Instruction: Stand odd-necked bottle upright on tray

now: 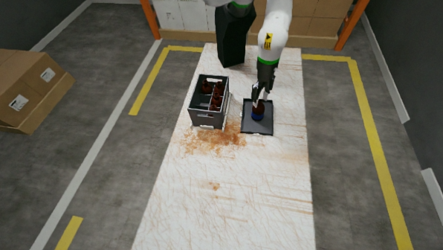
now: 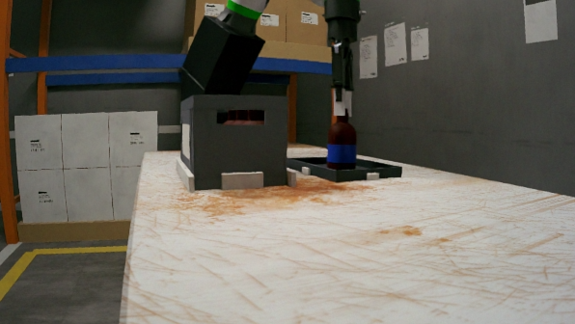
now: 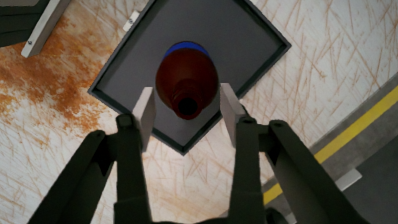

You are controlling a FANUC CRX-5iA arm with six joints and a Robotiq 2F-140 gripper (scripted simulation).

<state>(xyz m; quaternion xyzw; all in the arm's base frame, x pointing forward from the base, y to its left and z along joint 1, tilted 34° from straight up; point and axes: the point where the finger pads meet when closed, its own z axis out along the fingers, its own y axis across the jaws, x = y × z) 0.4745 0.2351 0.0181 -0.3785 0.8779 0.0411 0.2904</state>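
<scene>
A brown bottle (image 1: 258, 110) (image 2: 342, 131) (image 3: 186, 75) with a blue band stands upright on the dark tray (image 1: 266, 127) (image 2: 387, 172) (image 3: 240, 35). My gripper (image 1: 260, 100) (image 2: 342, 107) (image 3: 187, 98) points down over it and is open. One finger is on each side of the bottle's neck, with a gap on both sides in the wrist view. The grey crate (image 1: 207, 120) (image 2: 241, 154) (image 3: 17, 25) stands beside the tray. Several brown bottles stand in it; one bottle (image 1: 206, 88) is in the left row, the others (image 1: 216, 100) in the right row. Their lower parts are hidden.
White blocks (image 2: 242, 180) (image 3: 46, 29) sit around the foot of the crate, and small ones (image 2: 372, 176) (image 3: 131, 21) at the tray's edges. A black pedestal (image 1: 232, 41) stands behind the crate. The crate's walls rise well above the tray's low rim.
</scene>
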